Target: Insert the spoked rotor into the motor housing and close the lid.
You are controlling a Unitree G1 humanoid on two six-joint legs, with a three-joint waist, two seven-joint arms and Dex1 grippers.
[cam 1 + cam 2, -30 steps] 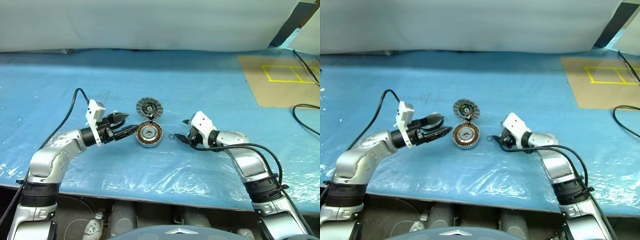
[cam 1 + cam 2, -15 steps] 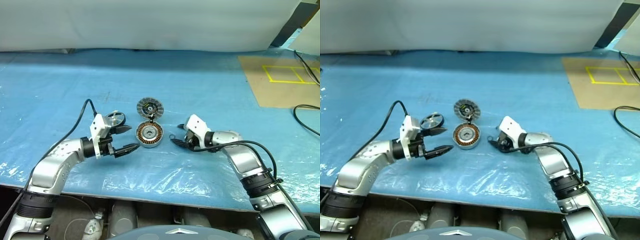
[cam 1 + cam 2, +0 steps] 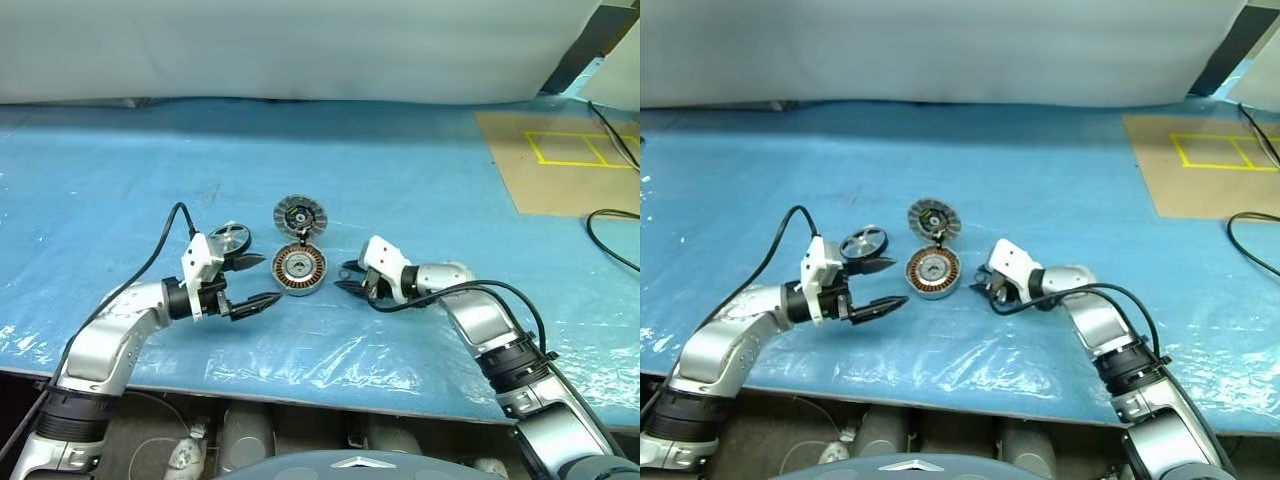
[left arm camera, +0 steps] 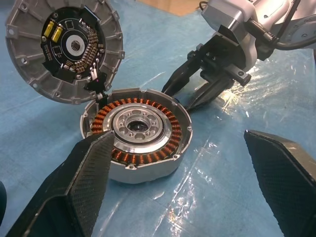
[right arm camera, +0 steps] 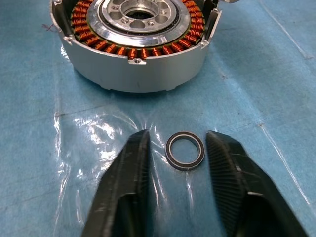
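Motor housing (image 3: 299, 270) flat, axis vertical, windings up; left jaws wide, empty; right jaws narrowed around ring (image 5: 184, 150), untouched.

Our arms are silver-grey metal with ribbed black bands, white camera blocks on the wrists, and loose black cables. Each gripper (image 3: 253, 283) (image 3: 344, 277) has two pointy black fingers, weave-textured up close.

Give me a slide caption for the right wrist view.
Right gripper fingers straddle a small dark ring on blue sheeting before the motor housing.
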